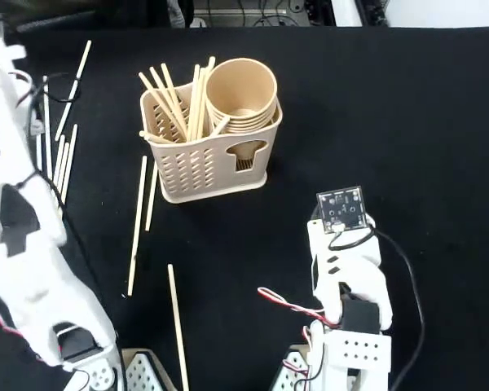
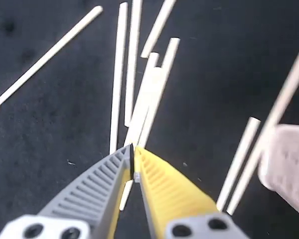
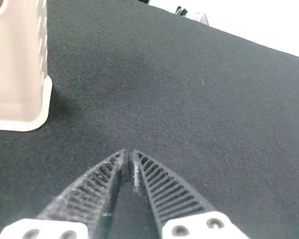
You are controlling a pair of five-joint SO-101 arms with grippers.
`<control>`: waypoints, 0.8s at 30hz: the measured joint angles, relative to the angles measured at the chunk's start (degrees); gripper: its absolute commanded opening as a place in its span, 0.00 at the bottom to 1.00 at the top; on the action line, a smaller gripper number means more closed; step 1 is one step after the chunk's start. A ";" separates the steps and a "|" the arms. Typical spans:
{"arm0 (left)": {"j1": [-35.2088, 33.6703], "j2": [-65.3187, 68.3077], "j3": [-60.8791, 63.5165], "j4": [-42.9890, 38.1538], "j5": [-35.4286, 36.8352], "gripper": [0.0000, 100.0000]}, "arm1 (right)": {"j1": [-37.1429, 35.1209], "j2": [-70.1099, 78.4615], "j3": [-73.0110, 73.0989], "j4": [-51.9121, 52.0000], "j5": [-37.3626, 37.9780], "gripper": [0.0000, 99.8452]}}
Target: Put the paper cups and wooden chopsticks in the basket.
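A beige basket (image 1: 212, 167) stands on the black table and holds stacked paper cups (image 1: 240, 94) and several wooden chopsticks (image 1: 175, 102). More chopsticks (image 1: 61, 159) lie loose at the table's left, beside my left arm (image 1: 24, 244). In the left wrist view my left gripper (image 2: 132, 149) is shut, its tips right over a bundle of these chopsticks (image 2: 149, 94); whether one is pinched I cannot tell. My right gripper (image 3: 128, 155) is shut with nothing in it, low over bare table to the right of the basket (image 3: 15, 74).
Two chopsticks (image 1: 137, 228) lie just left of the basket, one more (image 1: 177, 326) near the front edge and one (image 1: 73, 77) at the back left. My right arm (image 1: 346, 269) sits at the front right. The basket's corner (image 2: 289, 159) is close to the right gripper.
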 measured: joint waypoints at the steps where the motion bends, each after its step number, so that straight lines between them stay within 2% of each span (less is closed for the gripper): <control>1: 0.70 -3.87 3.25 -0.97 -0.18 0.03 | 0.00 0.00 0.00 0.00 0.00 0.01; 3: 0.97 -10.37 9.58 -4.57 -0.26 0.04 | 0.00 0.00 0.00 0.00 0.00 0.01; 8: -5.36 -14.68 25.49 -22.24 -0.26 0.24 | 0.00 0.00 0.00 0.00 0.00 0.01; 11: -11.34 -11.60 32.35 -35.16 -0.26 0.24 | 0.00 0.00 0.00 0.00 0.00 0.01; 15: -16.53 -2.73 33.49 -48.09 -0.26 0.24 | 0.00 0.00 0.00 0.00 0.00 0.01; 19: -18.73 9.14 28.13 -52.04 -0.18 0.24 | 0.00 0.00 0.00 0.00 0.00 0.01; 24: -19.34 25.85 12.57 -49.58 -0.09 0.24 | 0.00 0.00 0.00 0.00 0.00 0.01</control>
